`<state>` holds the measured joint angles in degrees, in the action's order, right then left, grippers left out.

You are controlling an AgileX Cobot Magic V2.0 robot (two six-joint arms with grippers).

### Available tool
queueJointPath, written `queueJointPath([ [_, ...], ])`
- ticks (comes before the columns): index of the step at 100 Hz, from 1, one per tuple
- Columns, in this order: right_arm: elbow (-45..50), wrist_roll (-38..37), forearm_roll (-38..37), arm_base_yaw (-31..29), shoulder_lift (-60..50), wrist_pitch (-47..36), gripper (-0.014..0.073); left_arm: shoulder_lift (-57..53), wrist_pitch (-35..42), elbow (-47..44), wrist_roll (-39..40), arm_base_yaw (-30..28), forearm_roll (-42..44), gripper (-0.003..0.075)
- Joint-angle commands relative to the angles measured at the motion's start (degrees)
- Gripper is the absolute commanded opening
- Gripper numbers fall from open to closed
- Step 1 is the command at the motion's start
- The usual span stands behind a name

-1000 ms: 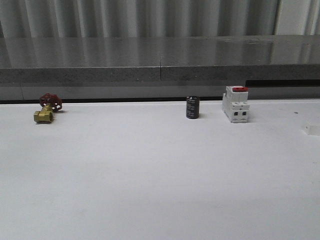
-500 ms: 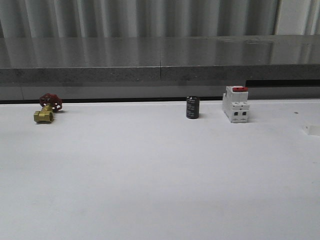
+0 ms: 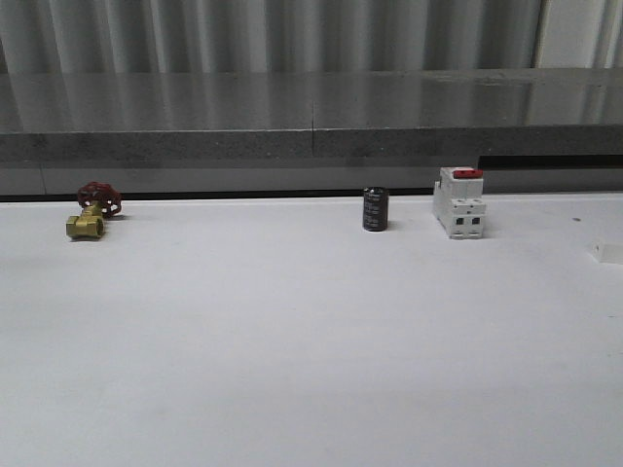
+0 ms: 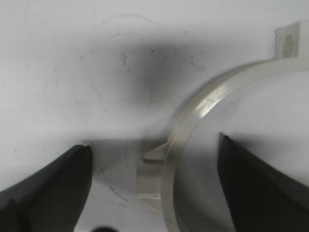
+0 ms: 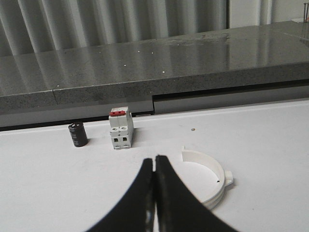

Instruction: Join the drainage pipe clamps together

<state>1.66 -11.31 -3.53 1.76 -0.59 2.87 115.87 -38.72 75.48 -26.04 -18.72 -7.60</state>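
In the left wrist view one drainage pipe clamp (image 4: 203, 106), a pale curved half-ring with a flat end tab, lies on the white table. My left gripper (image 4: 154, 142) is open and straddles its arc, its dark fingers (image 4: 53, 188) well apart from the plastic on either side. The other clamp half (image 5: 213, 162) lies flat on the table in the right wrist view, beside and slightly beyond my right gripper (image 5: 154, 157), which is shut with nothing between its fingers. A small white piece (image 3: 608, 253) shows at the right edge of the front view; I cannot tell what it is.
A white red-topped breaker (image 3: 459, 202) and a black cylinder (image 3: 375, 209) stand at the back of the table, right of centre. A brass valve with a red handwheel (image 3: 92, 212) sits at the back left. A grey ledge (image 3: 311, 117) runs behind the table.
The white piece at the right edge of the front view looks unchanged. Nothing else has moved.
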Motion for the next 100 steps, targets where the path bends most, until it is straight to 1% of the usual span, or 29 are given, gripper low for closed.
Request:
queueJointPath([
  [1, -1.13, 0.31, -0.46, -0.22, -1.08, -4.82, -0.0067, -2.78, 0.35, 1.58, -0.19, -0.14, -0.87, 0.0447],
  [8, -1.13, 0.31, -0.46, -0.22, -1.08, -4.82, -0.0067, -2.78, -0.01, 1.58, -0.19, -0.14, -0.87, 0.0357],
  [10, -1.13, 0.31, -0.46, -0.22, -1.08, -4.82, -0.0067, -2.78, -0.27, 1.58, -0.19, -0.14, -0.87, 0.0316],
  [13, -1.13, 0.31, -0.46, -0.22, -1.08, -4.82, -0.0067, -2.78, -0.38, 1.58, -0.19, -0.14, -0.87, 0.0285],
  [14, -1.13, 0.31, -0.46, -0.22, -1.08, -4.82, -0.0067, -2.78, -0.52, 1.58, -0.19, -0.14, -0.87, 0.0253],
  [15, -1.13, 0.31, -0.46, -0.22, -1.08, -4.82, -0.0067, -2.78, -0.65, 1.58, -0.19, -0.14, -0.87, 0.0253],
  [22, -1.13, 0.31, -0.46, -0.22, -1.08, -4.82, -0.0067, -2.78, -1.39, 1.58, -0.19, -0.14, -0.87, 0.0144],
  [30, -1.13, 0.31, -0.46, -0.22, -1.08, -4.82, -0.0067, -2.78, -2.97, 1.58, -0.19, -0.14, -1.79, 0.0057],
  [37, -1.13, 0.31, -0.46, -0.22, -1.08, -4.82, -0.0067, -2.89, -4.31, 1.58, -0.19, -0.14, -3.97, 0.0007],
  [51, -1.13, 0.31, -0.46, -0.22, -1.08, -4.82, -0.0067, -4.61, -6.09, 1.58, -0.19, 0.94, -5.31, -0.0007],
  [63, -1.13, 0.31, -0.46, -0.22, -1.08, -4.82, -0.0067, -7.59, -7.29, 1.58, 0.38, 2.75, -8.63, -0.0007],
  [69, -1.13, 0.31, -0.46, -0.22, -1.08, -4.82, -0.0067, -9.39, -7.76, 1.58, 3.88, 4.07, -9.81, -0.0007],
  [74, -1.13, 0.31, -0.46, -0.22, -1.08, -4.82, -0.0067, -10.78, -8.15, 1.58, 7.11, 5.93, -9.91, -0.0007],
  [88, -1.13, 0.31, -0.46, -0.22, -1.08, -4.82, -0.0067, -13.74, -8.67, 1.46, 12.57, 12.07, -9.69, -0.0007],
  [100, -1.13, 0.31, -0.46, -0.22, -1.08, -4.82, -0.0067, -14.30, -8.67, 1.46, 18.33, 18.95, -9.32, -0.0007],
])
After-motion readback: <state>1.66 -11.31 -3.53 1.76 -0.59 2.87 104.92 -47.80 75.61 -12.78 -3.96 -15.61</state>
